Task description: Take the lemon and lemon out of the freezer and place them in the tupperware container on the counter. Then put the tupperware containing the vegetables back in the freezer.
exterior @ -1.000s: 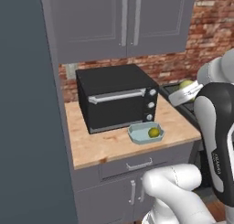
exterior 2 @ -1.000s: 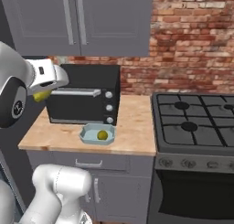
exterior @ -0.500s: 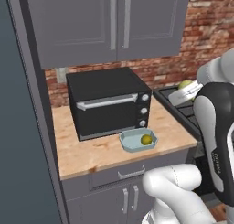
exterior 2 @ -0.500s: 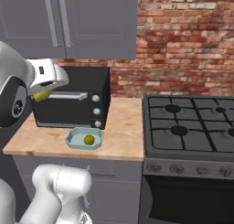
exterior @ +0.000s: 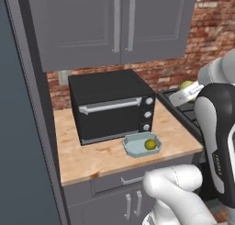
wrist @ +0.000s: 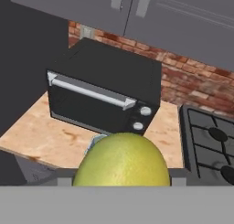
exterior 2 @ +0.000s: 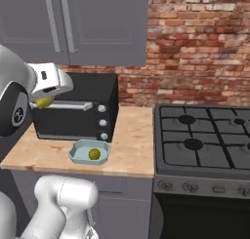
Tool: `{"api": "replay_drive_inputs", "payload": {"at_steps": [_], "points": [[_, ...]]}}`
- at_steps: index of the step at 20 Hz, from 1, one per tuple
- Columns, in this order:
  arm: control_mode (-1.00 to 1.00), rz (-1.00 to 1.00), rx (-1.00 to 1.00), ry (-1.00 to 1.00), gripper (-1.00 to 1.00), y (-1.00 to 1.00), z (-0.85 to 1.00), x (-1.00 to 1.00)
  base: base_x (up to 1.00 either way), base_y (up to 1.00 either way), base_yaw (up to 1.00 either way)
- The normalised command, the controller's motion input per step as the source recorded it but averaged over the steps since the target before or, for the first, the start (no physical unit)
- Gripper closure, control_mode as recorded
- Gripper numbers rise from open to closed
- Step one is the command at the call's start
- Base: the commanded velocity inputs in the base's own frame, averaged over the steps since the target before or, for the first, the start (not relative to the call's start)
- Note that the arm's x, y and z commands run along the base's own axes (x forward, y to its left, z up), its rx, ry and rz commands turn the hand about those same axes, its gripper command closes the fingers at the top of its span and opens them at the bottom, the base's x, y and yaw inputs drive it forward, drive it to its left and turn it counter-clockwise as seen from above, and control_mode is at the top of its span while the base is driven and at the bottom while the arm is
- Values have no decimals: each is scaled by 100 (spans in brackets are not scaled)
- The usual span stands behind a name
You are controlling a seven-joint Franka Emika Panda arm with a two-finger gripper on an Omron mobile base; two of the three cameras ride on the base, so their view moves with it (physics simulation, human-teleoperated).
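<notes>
Now jaws gripping bright yellow lemon [wrist: 119,159], duller olive lemon [exterior: 150,144] in pale blue tupperware [exterior: 133,148], tan counter [exterior: 92,157].

A yellow-green lemon [wrist: 121,160] sits right at the claw, large and close. Beyond it stand a black microwave [wrist: 106,93] on the wooden worktop [wrist: 41,136], and a stove [wrist: 211,143] off to one side.

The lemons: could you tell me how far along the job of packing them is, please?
Done: one lemon already lies in the tupperware container on the counter, in front of the microwave. In hand: the gripper holds the second lemon, raised above the counter. Left: drop it into the container, then carry the container to the freezer.
</notes>
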Motion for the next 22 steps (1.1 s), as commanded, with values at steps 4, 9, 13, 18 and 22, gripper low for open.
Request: {"api": "replay_drive_inputs", "payload": {"at_steps": [4, 9, 13, 18, 22], "points": [[-100, 16, -5, 32, 100, 5, -23, 25, 9, 0, 5], [-100, 22, -6, 42, 100, 5, -54, 45, 0, 0, 0], [-100, 17, -2, 27, 100, 7, -65, 56, 0, 0, 0], [-100, 2, -1, 4, 100, 13, -70, 46, 0, 0, 0], [-100, 0, -3, 0, 100, 28, -69, 48, 0, 0, 0]]}}
